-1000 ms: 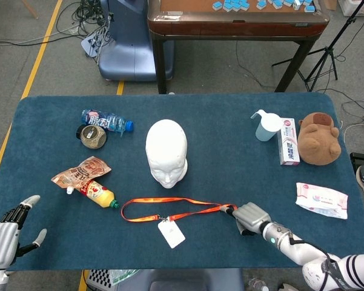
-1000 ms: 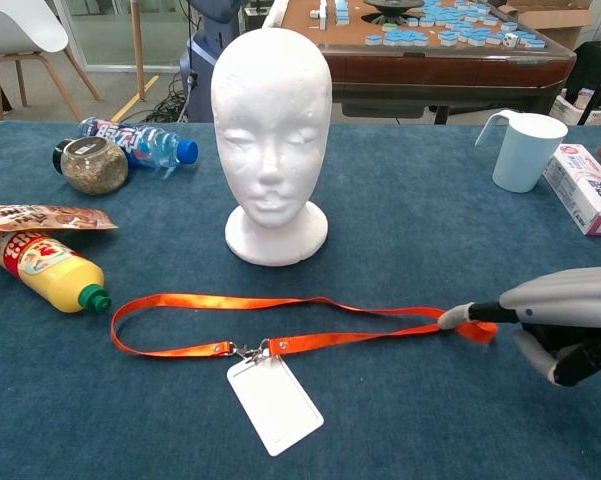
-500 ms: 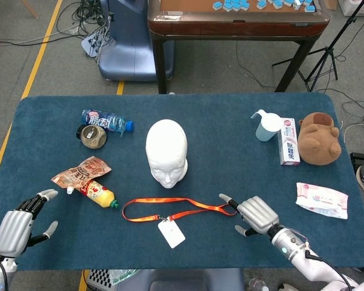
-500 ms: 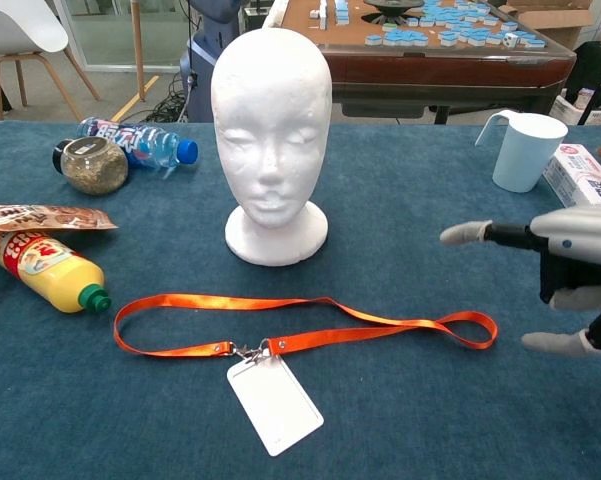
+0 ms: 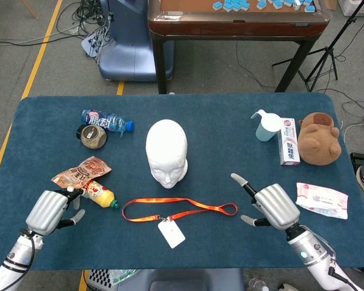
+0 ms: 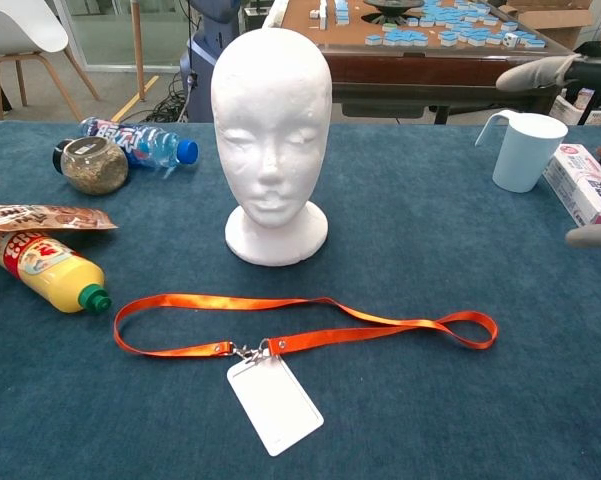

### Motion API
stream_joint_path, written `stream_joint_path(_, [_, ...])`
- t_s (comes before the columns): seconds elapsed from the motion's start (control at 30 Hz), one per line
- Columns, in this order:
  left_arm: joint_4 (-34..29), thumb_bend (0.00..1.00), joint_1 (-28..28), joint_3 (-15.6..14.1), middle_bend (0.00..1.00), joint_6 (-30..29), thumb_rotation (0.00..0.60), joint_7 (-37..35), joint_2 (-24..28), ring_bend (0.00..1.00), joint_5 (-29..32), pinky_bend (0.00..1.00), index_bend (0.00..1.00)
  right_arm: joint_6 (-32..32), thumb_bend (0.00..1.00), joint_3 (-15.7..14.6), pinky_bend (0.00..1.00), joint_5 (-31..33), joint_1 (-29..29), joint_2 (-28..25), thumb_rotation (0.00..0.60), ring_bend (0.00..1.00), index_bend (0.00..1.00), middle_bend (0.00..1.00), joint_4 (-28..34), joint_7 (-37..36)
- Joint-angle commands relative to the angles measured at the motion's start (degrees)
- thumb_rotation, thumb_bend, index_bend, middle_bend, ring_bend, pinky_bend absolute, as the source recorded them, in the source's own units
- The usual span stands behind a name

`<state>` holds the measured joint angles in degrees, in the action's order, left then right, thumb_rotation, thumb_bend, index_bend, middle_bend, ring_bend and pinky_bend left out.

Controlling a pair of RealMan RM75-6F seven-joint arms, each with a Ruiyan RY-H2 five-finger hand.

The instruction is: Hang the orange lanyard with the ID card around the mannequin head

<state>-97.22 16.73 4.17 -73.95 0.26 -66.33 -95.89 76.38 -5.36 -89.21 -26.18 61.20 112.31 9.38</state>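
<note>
1. The white mannequin head stands upright on the blue table, its face turned toward the robot.
2. The orange lanyard lies flat on the cloth just in front of the mannequin head, clear of its base. Its long axis runs left to right, parallel to the table's near edge.
3. The strap forms a long flattened loop; its narrow closed end points to the right of the mannequin head, and the wider bend lies to the head's left.
4. The white ID card hangs off a clip at the strap's near side, in front of the mannequin head, tilted and pointing toward the robot.
5. The right hand hovers to the right of the lanyard's narrow end, apart from it, fingers spread and holding nothing.
6. The left hand sits far to the left of the mannequin head, beside a yellow bottle and a snack pouch, fingers loosely curled, nothing in them.
</note>
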Motion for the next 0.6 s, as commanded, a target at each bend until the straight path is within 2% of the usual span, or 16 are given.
stream_joint_path(0.03, [-0.93, 0.28, 4.22, 1.61, 0.71, 5.53, 0.6, 3.73, -1.45, 0.76, 2.61, 0.82, 0.4, 0.13, 0.17, 0.32, 1.0, -0.2, 0.73, -0.7, 0.6, 1.0, 0.09, 1.0, 0.46, -0.29])
stream_joint_path(0.17, [-1.95, 0.28, 7.98, 2.65, 0.78, 12.24, 0.6, 8.5, -2.51, 0.83, 7.31, 0.9, 0.4, -0.58, 0.17, 0.62, 1.0, 0.04, 1.52, -1.54, 0.6, 1.0, 0.09, 1.0, 0.78, 0.0])
stream_joint_path(0.6, [0.01, 0.28, 17.24, 4.14, 0.87, 24.52, 0.6, 21.09, -9.12, 0.91, 21.0, 0.94, 0.34, -3.29, 0.17, 1.35, 1.0, 0.9, 3.29, -1.82, 0.6, 1.0, 0.09, 1.0, 0.02, -0.29])
